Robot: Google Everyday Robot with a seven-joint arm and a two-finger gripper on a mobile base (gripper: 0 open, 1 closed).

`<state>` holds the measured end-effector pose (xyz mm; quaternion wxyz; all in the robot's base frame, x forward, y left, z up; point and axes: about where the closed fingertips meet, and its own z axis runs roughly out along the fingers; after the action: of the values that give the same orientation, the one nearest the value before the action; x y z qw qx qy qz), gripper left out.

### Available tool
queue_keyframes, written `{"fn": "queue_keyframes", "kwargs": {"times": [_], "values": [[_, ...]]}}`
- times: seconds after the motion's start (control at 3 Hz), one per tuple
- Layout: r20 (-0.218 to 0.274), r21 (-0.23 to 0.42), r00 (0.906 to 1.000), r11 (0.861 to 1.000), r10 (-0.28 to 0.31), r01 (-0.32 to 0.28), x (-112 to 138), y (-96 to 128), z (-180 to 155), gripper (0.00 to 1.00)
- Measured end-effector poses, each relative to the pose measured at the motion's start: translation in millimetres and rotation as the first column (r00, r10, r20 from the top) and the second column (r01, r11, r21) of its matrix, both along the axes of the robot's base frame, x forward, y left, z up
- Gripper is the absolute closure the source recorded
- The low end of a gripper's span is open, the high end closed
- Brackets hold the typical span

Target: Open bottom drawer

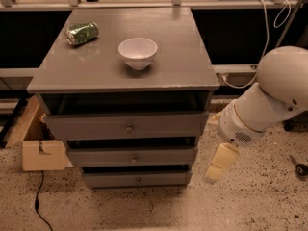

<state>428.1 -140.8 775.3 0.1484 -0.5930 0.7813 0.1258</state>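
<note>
To open the bottom drawer point(110, 179), lowest of three on the near face of the cabinet point(183, 66), bring the gripper point(219, 163) (released) from just right of it leftward to the small central knob point(138, 180), then pull straight toward the near side.

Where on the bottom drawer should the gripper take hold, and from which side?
Best the small round knob at the centre of the bottom drawer; the flat front seems to offer no other hold. Come in low and straight from the front. The gripper hangs to the right of the cabinet, apart from it.
</note>
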Motion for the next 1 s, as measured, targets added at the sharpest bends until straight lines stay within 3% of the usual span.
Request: {"fn": "queue_keyframes", "kwargs": {"times": [0.33,0.67,1.0], "values": [[0.000,0.000,1.0000,1.000,0.000,0.000,0.0,0.0,-0.1,0.00],[-0.030,-0.004,0.9995,1.000,0.005,-0.005,-3.9,4.1,-31.1,0.00],[-0.077,-0.046,0.9969,0.999,0.020,-0.023,-12.9,15.5,-123.0,0.00]]}}
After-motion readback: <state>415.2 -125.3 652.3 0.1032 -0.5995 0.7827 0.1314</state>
